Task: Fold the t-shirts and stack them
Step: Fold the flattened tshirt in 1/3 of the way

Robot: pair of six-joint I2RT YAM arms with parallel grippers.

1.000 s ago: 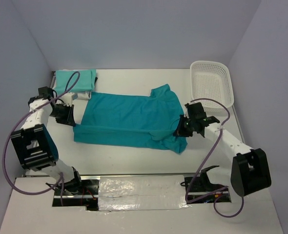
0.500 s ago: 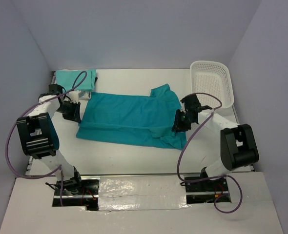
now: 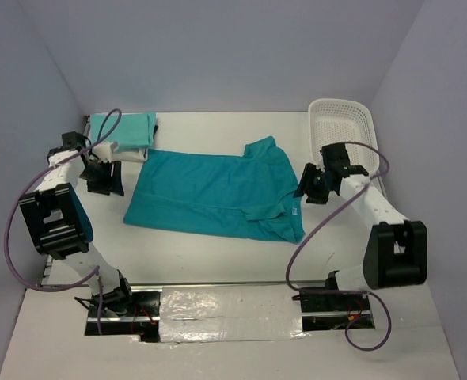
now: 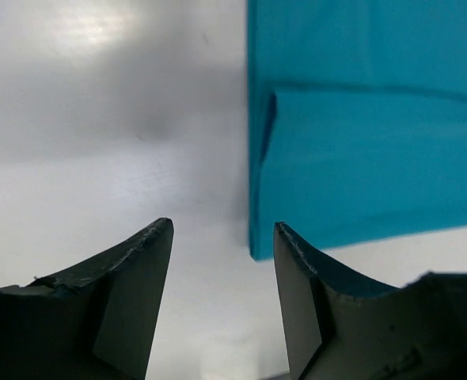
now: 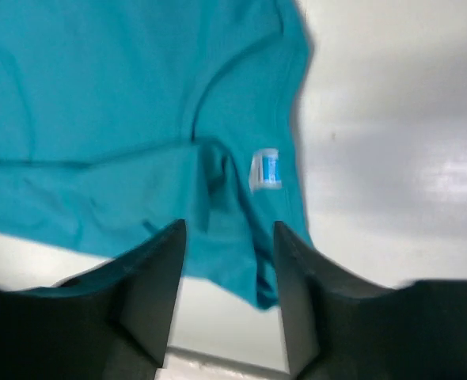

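The left pincer [image 4: 222, 229] is hanging spread, its two dark fingers [image 4: 130, 269] well apart and gripping nothing; bare white surface [image 4: 99, 158] is showing between them. Just beyond the right-hand finger, in the right half of the wrist view, the teal t-shirt [image 4: 360, 158] is lying flat. Its straight edge is running up the frame, and a doubled layer is showing as a step across the cloth. In the top view this left pincer [image 3: 107, 180] is sitting at the left of the frame, just beside the shirt's left edge and not touching it.

The right pincer [image 5: 227, 229] is also standing spread, holding nothing. Beyond its fingers [image 5: 150, 277] the teal t-shirt [image 5: 99, 119] is lying rumpled, its neck opening curving across the upper middle. A small white label [image 5: 265, 170] is facing up near the cloth's right edge. From above, the right pincer [image 3: 309, 186] is hovering at the right end of the teal t-shirt [image 3: 210, 194], which is spreading across the middle of the surface [image 3: 218, 257].

In the upper left of the top view a folded pale mint t-shirt [image 3: 121, 127] is resting on a white t-shirt [image 3: 130, 150], near the left pincer. A white lattice basket [image 3: 346, 131] is standing in the upper right.
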